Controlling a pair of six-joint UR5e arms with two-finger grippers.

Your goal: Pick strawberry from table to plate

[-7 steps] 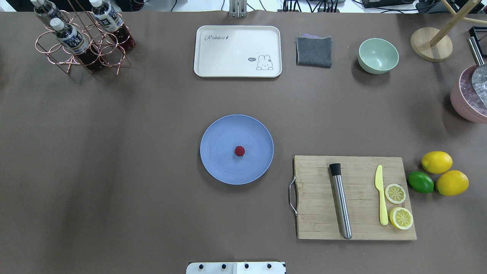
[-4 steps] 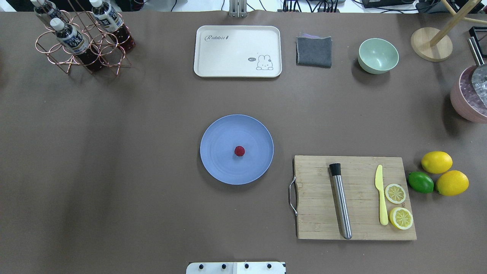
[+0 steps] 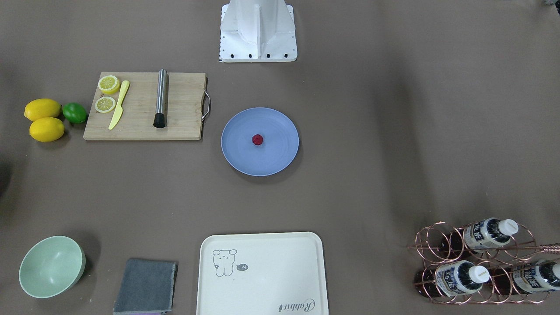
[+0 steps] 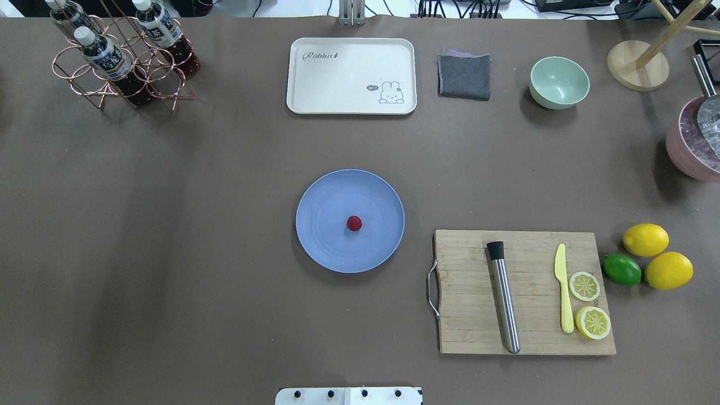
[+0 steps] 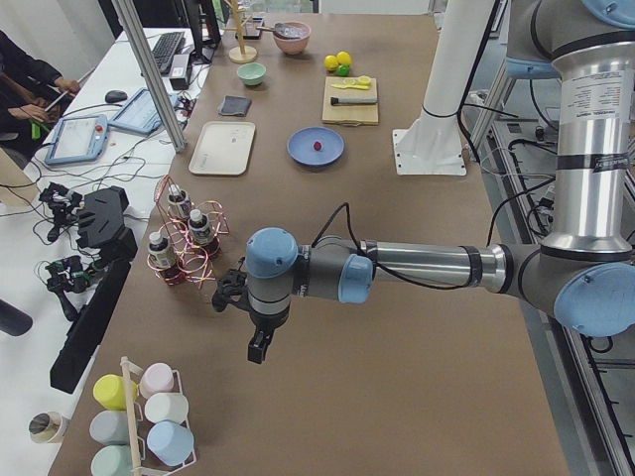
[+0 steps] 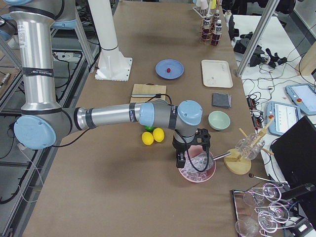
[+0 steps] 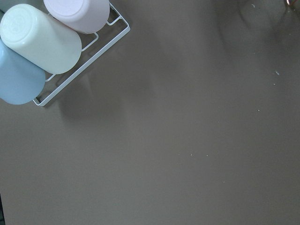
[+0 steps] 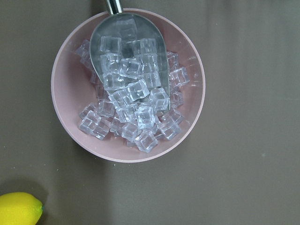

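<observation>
The small dark-red strawberry lies near the middle of the round blue plate, which rests on the grey-brown table. Neither arm is over the plate. In the exterior left view my left gripper hangs above bare table at the robot's far left end, near the bottle rack. In the exterior right view my right gripper hovers over a pink bowl of ice at the far right end. Both grippers are open.
To the plate's right a wooden cutting board carries a steel muddler, a yellow knife and lemon slices, with two lemons and a lime beside it. A cream tray, grey cloth, mint bowl and copper bottle rack line the far edge. A rack of cups sits below my left wrist.
</observation>
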